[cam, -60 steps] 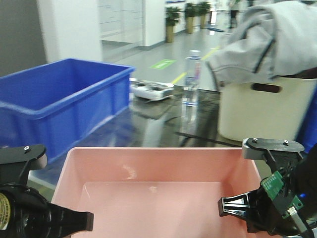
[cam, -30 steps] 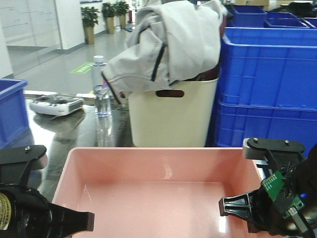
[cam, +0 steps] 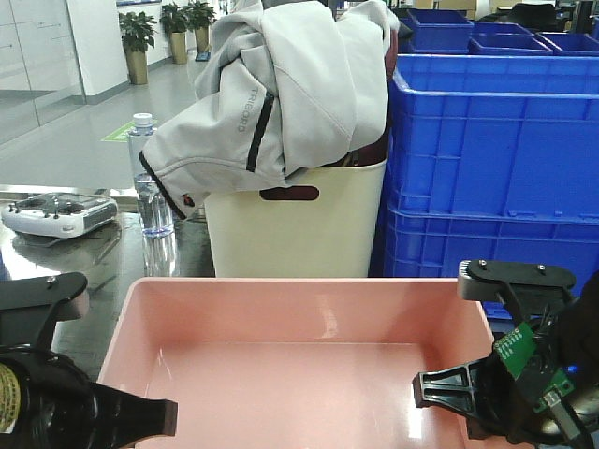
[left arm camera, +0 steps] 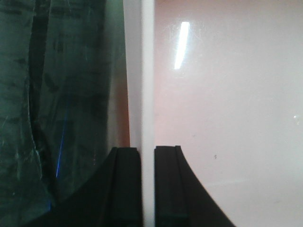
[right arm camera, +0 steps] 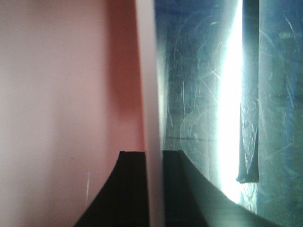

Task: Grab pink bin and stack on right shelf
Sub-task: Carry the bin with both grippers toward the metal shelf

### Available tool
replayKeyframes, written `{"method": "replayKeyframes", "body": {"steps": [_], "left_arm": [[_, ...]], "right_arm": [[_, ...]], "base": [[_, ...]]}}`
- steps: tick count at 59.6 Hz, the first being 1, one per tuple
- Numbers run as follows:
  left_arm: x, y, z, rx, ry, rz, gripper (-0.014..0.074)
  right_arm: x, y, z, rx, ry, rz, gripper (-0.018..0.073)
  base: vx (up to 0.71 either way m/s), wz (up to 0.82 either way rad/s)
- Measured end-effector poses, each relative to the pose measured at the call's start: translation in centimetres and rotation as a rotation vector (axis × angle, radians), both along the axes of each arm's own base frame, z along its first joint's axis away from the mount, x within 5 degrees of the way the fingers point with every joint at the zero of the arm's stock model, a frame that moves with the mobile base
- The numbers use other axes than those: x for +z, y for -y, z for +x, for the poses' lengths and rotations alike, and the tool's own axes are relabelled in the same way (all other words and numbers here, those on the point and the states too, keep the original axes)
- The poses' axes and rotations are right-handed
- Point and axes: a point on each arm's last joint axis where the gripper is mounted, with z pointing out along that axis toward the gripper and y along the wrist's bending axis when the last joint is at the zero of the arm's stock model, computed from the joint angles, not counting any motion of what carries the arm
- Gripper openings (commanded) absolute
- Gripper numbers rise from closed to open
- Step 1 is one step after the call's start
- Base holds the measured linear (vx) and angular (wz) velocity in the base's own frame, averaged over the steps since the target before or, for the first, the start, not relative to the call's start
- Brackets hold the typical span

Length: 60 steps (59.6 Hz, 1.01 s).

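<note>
A: Across the bottom of the front view, what fills the picture?

B: That is the pink bin [cam: 299, 290], wide and shallow, open side up, with nothing in it that I can see. It sits level between the two arms.

A: How do the arms have it?

B: The left gripper [left arm camera: 147, 152] pinches the bin's left rim. In the left wrist view one black finger [left arm camera: 124, 189] is outside the wall and the other inside, with the pale rim running between them. The right gripper [right arm camera: 152, 155] does the same on the right rim, pressed against both faces of the wall.

A: And underneath?

B: Both wrist views show a dark, shiny, scratched surface beside the rims. It is the top of the right shelf [cam: 192, 253], with a black tape line [right arm camera: 249, 94] on it. Whether the bin touches it I cannot tell.

A: What lies beyond the bin?

B: A cream bin [cam: 299, 234] with a slot handle stands just behind, with a grey jacket [cam: 281, 94] heaped over it. To its left are a water bottle [cam: 154, 187] and a white controller [cam: 56, 213]. To its right are stacked blue crates [cam: 496, 159].
</note>
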Motion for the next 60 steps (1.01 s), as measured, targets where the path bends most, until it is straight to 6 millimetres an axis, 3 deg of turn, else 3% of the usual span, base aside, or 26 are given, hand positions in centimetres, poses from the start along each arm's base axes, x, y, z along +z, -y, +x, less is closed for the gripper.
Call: {"method": "replayKeyframes", "body": {"steps": [60], "left_arm": [[0.00,-0.01,0.00,0.000,-0.001,0.001,0.0125]], "right_arm": [[0.00,0.00,0.00,-0.001,0.000,0.001,-0.0001]], "base": [[0.03,-0.03]]}}
